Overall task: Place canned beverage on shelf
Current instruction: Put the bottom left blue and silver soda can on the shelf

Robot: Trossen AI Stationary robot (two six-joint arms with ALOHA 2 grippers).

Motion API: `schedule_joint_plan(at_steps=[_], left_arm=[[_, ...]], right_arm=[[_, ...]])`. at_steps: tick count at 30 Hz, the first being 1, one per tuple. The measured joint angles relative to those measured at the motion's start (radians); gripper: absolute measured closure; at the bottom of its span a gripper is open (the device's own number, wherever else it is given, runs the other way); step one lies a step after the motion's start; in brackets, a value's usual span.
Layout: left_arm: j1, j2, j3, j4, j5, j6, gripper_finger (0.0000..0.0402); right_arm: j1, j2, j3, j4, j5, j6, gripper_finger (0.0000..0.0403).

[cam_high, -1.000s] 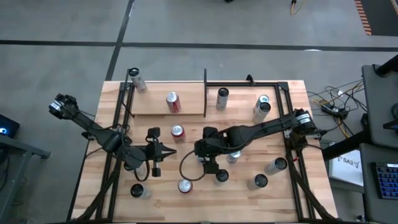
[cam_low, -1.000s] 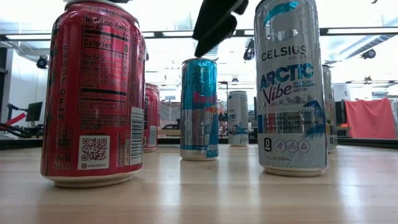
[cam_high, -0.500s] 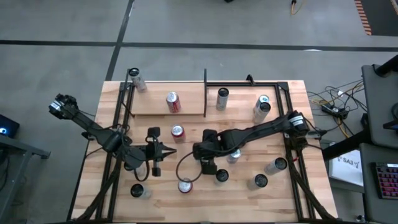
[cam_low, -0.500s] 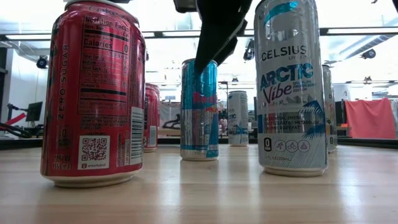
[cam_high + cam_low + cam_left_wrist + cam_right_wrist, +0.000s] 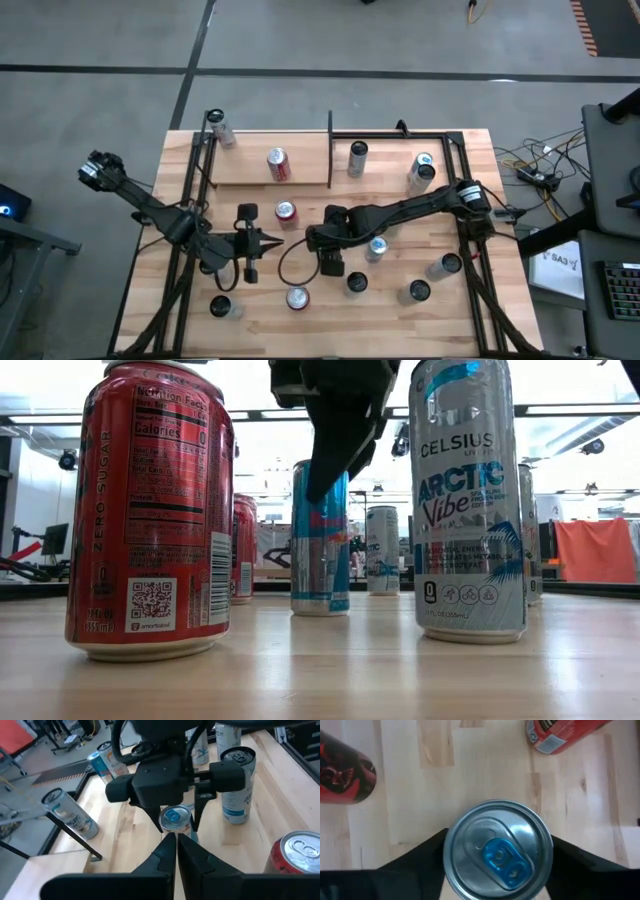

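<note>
1. Since the earlier frame the right gripper (image 5: 330, 262) has shifted left and dropped over the blue can (image 5: 320, 540), its fingers narrowing.
2. Its fingers (image 5: 415, 852) now flank the blue-tabbed lid at either side, close against the rim; whether they press it cannot be told.
3. The can stands upright on the table (image 5: 390, 310) near the middle, well apart from the shelf (image 5: 250, 165) at the far left.
4. The left gripper (image 5: 252, 270) waits left of centre, fingers pressed together, holding nothing.
5. A red can (image 5: 277, 163) stands on the shelf.
</note>
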Motion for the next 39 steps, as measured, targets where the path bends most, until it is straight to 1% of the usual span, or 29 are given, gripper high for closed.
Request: schedule_joint_plan(at_steps=[1,6,9,17,20,25,30,39], left_arm=[[0.0,-0.007,0.0,0.0,0.0,0.018,0.0402],[0.0,-0.058,0.0,-0.003,-0.054,0.092,0.0402],[0.0,-0.09,-0.006,-0.003,-0.064,0.118,0.0402],[0.0,-0.151,-0.069,0.015,-0.067,0.093,0.0402],[0.0,-0.167,-0.099,0.027,-0.086,0.069,0.0402],[0.0,-0.18,-0.121,0.043,-0.088,0.046,0.0402],[0.0,-0.181,-0.129,0.056,-0.1,0.048,0.0402],[0.0,-0.181,-0.13,0.062,-0.114,0.051,0.0402]], right_arm=[[-0.002,0.0,0.004,-0.001,0.0,0.0,0.0176],[-0.01,0.0,0.062,-0.053,-0.002,-0.009,0.0177],[-0.019,-0.002,0.119,-0.099,-0.003,-0.018,0.0177],[-0.068,-0.003,0.301,-0.135,0.0,-0.114,0.0177],[-0.099,-0.003,0.358,-0.136,0.001,-0.15,0.0177],[-0.165,-0.003,0.434,-0.132,0.01,-0.2,0.0177],[-0.233,-0.003,0.469,-0.122,0.01,-0.245,0.0177],[-0.335,0.002,0.473,-0.079,0.007,-0.305,0.0177]])
